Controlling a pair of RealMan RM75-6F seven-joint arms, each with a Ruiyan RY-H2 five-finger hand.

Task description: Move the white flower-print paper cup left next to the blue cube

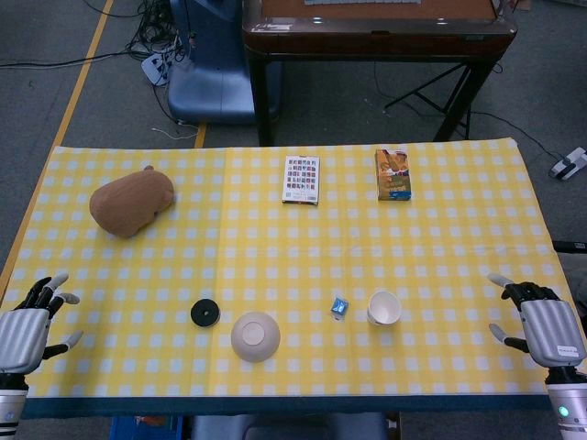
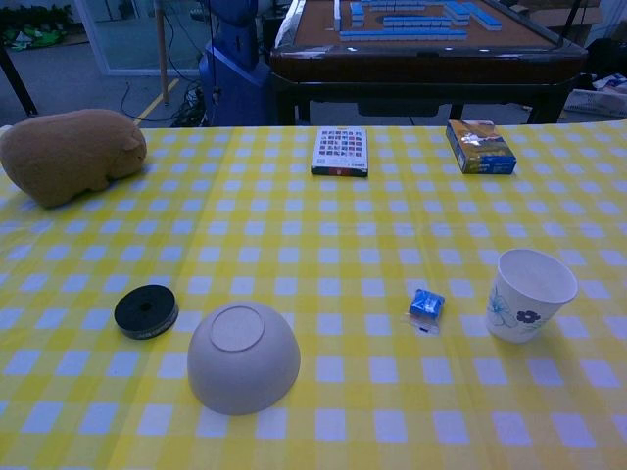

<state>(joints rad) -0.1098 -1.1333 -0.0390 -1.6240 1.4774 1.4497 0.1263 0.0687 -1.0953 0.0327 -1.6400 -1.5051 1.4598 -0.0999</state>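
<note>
Paper cup (image 2: pixel 529 292), white with a blue flower print, stands upright and mouth up on the bench (image 1: pixel 275 238), well to the inside of the right hand (image 1: pixel 541 323) and apart from it. The blue cube (image 2: pixel 426 304) lies near the cup, on its far side from that hand, with a clear gap between them.

The likely trouble: the cup looks light and empty, so a hard squeeze could crush it, and a sideways nudge could tip it. Pushed too far, it could knock the small cube out of place. An upturned bowl (image 2: pixel 243 356) and a black disc (image 2: pixel 146 311) sit beyond the cube.

Both hands hover over the bench's near corners. The right hand holds nothing, fingers spread. The left hand (image 1: pixel 32 325) is likewise empty with fingers apart.
</note>
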